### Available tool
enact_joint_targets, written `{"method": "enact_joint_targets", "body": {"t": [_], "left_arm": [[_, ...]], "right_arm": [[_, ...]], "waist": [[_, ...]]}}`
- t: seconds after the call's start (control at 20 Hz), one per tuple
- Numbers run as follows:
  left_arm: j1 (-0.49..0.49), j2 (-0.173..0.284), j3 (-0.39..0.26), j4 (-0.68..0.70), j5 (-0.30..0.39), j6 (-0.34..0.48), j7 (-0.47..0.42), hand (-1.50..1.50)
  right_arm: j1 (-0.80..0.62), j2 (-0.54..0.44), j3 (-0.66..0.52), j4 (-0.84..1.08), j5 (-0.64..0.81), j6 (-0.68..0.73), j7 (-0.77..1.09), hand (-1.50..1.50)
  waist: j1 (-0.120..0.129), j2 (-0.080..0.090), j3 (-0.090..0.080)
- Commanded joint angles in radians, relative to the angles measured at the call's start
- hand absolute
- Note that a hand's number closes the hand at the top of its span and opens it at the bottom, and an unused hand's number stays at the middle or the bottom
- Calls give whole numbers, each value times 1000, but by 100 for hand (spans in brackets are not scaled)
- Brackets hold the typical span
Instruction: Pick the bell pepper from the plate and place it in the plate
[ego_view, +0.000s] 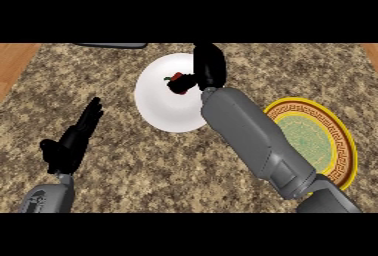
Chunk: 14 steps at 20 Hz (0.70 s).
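Grey forearms rise from the lower edge of the head view over a speckled granite counter (148, 170) at a kitchen workstation. At about nine o'clock the left hand (72, 142) rests open, its black fingers straight and pointing toward one o'clock, holding nothing and touching no object, well apart from both plates. The right forearm (255, 140) crosses the frame from five o'clock toward twelve, passing over the left rim of the yellow-rimmed plate (336, 137), a dish with a patterned gold border and a pale green centre that sits at about three o'clock. The right hand (209, 67) is stretched over the white plate (166, 107), which lies just above the frame's centre toward eleven o'clock. Its fingers curl around the bell pepper (176, 78), a small red piece with a green stem showing at the hand's left side, and most of the pepper is hidden by the black fingers. The pepper is over the upper right part of the white plate; whether it touches the plate's surface cannot be told. A dark object (111, 45) is cut off at the counter's far edge near eleven o'clock. Wooden flooring (15, 62) shows at the upper left corner.
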<state>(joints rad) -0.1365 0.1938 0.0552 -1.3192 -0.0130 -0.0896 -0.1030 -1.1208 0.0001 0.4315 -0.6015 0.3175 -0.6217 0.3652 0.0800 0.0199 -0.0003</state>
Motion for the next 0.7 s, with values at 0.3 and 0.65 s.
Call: {"method": "enact_joint_targets", "body": {"t": [0.3, 0.65], "left_arm": [[35, 27, 35, -5, 15, -14, -20, 0], [62, 31, 52, -55, 26, -8, 16, 0]], "right_arm": [[122, 0, -193, -116, -296, -141, -313, -150], [357, -73, -339, -172, -425, 100, -631, -150]], "waist": [[-39, -8, 2], [-72, -17, 2]]}}
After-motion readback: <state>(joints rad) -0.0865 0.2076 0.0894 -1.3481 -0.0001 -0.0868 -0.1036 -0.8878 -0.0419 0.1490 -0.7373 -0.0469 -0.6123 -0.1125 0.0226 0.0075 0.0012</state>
